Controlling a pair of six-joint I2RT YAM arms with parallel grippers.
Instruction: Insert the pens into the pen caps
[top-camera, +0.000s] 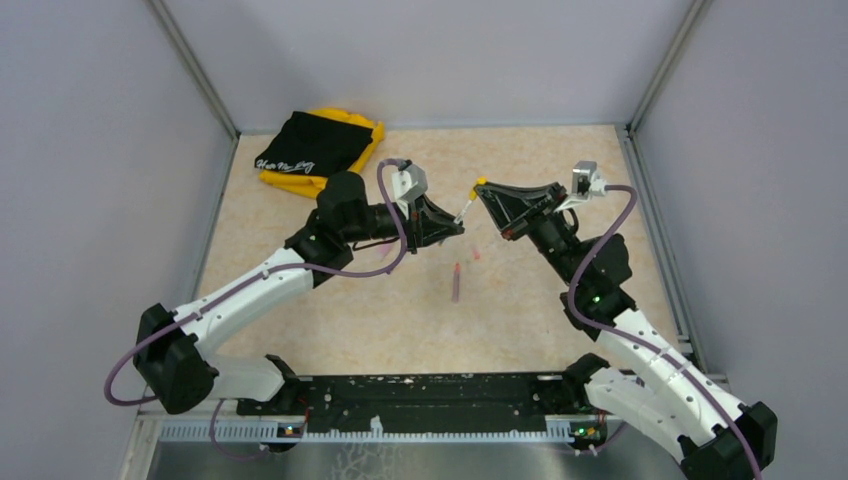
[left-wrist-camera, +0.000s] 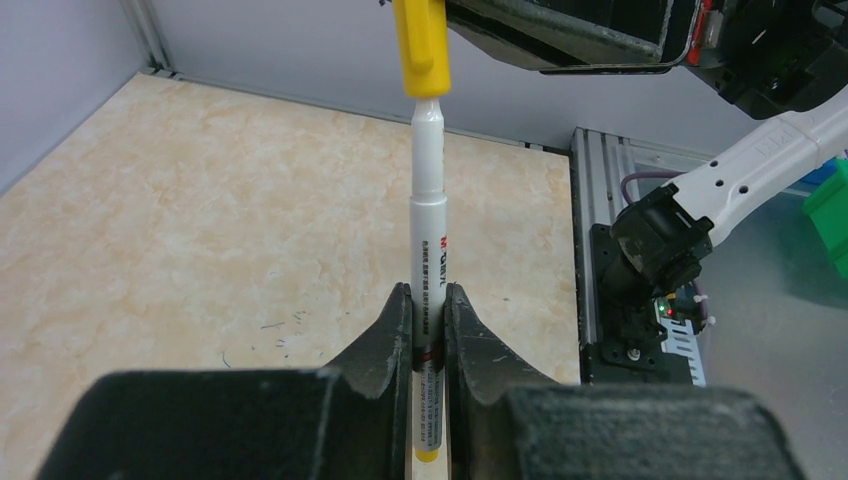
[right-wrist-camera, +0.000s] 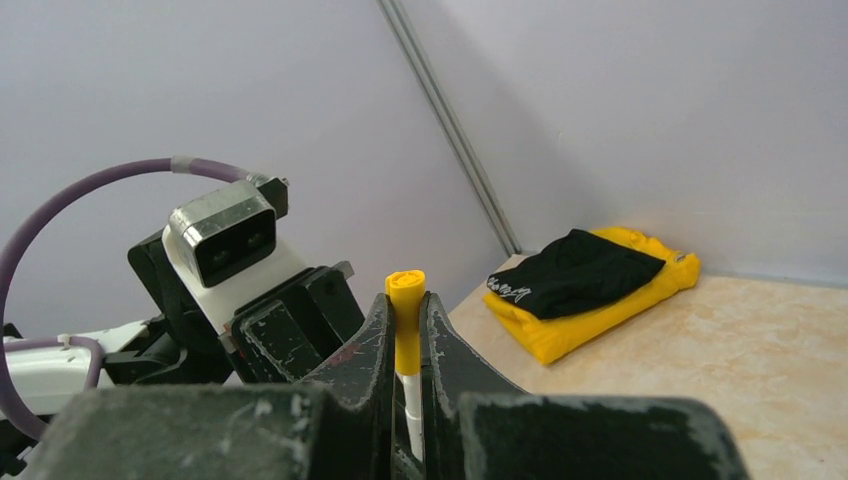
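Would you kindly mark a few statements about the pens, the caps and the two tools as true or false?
1. The left tool is shut on the white pen. True.
2. The right tool holds a lilac cap. False: it is shut on the yellow cap.
3. The white pen's tip sits at the mouth of the yellow cap. True.
4. The pinkish-red pen is lifted off the table. False: it lies on the table between the two arms, with neither tool on it.
5. The black cloth lies underneath the yellow cloth. False: the black one lies on top.
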